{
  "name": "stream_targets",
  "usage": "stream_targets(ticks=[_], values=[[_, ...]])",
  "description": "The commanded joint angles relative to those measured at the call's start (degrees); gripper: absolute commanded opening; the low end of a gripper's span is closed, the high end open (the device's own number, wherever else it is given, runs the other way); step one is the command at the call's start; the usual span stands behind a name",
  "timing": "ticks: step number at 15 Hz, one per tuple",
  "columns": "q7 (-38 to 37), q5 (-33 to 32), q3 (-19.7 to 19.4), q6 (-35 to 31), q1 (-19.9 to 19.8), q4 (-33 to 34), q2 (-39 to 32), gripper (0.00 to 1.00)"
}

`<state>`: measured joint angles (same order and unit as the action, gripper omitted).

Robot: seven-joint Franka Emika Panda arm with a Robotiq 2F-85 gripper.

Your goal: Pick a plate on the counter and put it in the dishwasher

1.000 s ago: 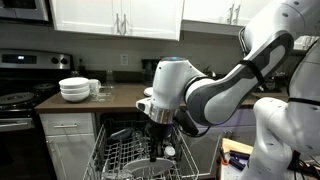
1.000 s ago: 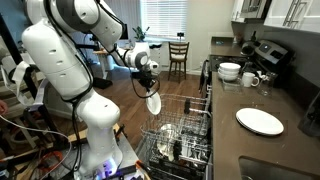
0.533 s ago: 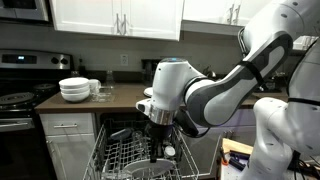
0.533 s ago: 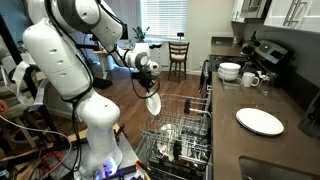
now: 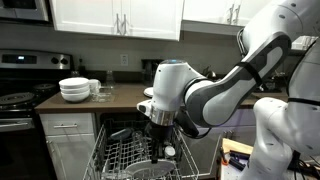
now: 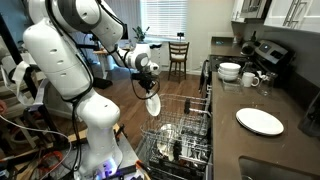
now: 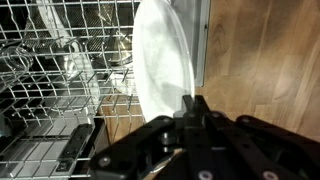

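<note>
My gripper [image 7: 190, 105] is shut on the rim of a small white plate [image 7: 160, 60], which hangs edge-up from the fingers. In an exterior view the plate [image 6: 153, 104] hangs below the gripper [image 6: 150, 88], just over the outer edge of the dishwasher's pulled-out wire rack [image 6: 185, 125]. From the front, the gripper [image 5: 157, 132] is low over the rack [image 5: 125, 155], and only the top part of the plate shows below its fingers. The rack's grey prongs [image 7: 60, 60] lie to the left of the plate in the wrist view. The dark brown counter [image 6: 265, 150] runs beside the dishwasher.
A larger white plate [image 6: 260, 121] lies on the counter. A stack of white bowls [image 5: 74, 89] and mugs [image 6: 250, 78] stand near the stove [image 5: 15, 95]. Dishes sit in the rack. Wood floor [image 7: 260, 60] lies right of the plate, with a chair [image 6: 178, 55] behind.
</note>
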<state>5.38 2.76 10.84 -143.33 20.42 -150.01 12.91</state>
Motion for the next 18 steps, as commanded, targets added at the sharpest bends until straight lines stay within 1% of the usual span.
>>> stream_targets(ticks=[1, 3, 6, 12, 14, 15, 16, 18], values=[[7.2, 5.4, -1.6, -2.1, -0.1, -2.0, 1.9, 0.02], [12.1, 9.1, -3.2, -2.4, 0.3, -2.5, 2.3, 0.02], [20.1, 14.2, -5.6, -1.1, 0.5, -2.6, 2.9, 0.02], [31.5, 20.1, -10.0, 1.3, 0.0, -2.1, 3.2, 0.02], [36.4, 23.3, -11.5, 1.8, 0.1, -1.8, 3.0, 0.02], [37.2, 24.1, -11.6, 1.8, -0.3, -1.7, 2.7, 0.02], [33.4, 21.6, -9.8, 0.4, -1.1, -1.7, 1.1, 0.04], [35.0, 22.6, -10.4, 0.7, -1.3, -1.7, 1.1, 0.04]])
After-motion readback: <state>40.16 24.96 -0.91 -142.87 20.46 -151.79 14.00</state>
